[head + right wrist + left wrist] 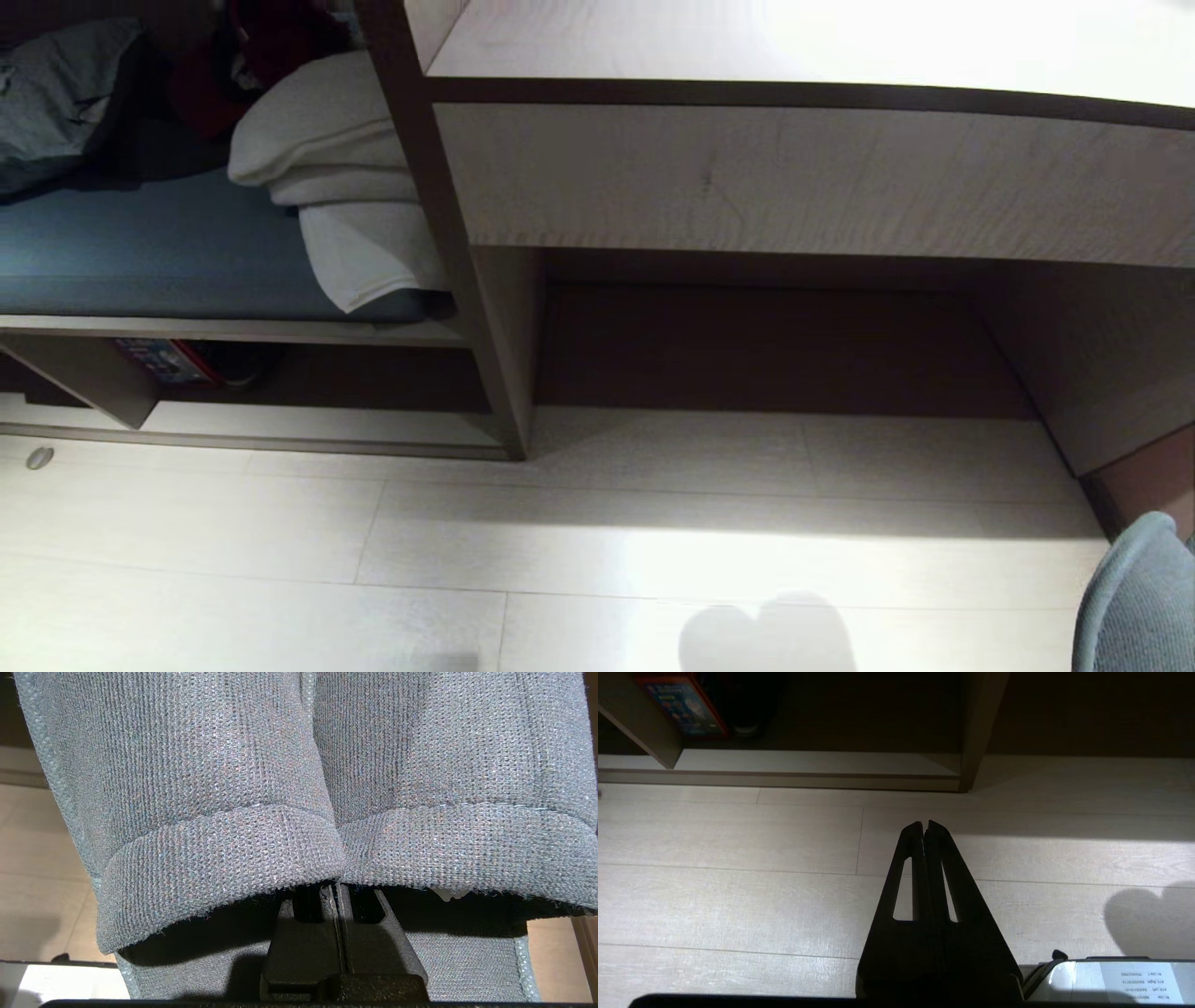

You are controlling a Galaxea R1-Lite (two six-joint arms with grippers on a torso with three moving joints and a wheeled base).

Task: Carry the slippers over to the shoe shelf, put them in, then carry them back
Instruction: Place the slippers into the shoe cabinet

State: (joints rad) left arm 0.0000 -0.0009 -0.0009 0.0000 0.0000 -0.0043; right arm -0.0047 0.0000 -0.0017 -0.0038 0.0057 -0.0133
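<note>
The main risk from here, as I judge it, is the pair slipping or splaying out of the pinch on the way to the shoe shelf (pixel 308 425): the right gripper (pixel 337 891) has its jaws pressed together on the adjoining inner edges of the two slippers (pixel 322 788), and soft knitted fabric held by such a thin strip could creep out when the body bends or the base turns. One slipper might drop while the other stays, or the hanging toes could catch the shelf's front lip or its upright divider on entry. The slippers here look grey-blue and knitted, side by side, their cuffed openings arching directly over the jaws and their uppers running beyond the fingertips, hiding nearly everything ahead of them. The left gripper (pixel 926 826) hangs over bare floor with its jaws closed on nothing; the shelf's low compartment lies well beyond its tips and to one side, holding a colourful box (pixel 684 704) near the divider.
</note>
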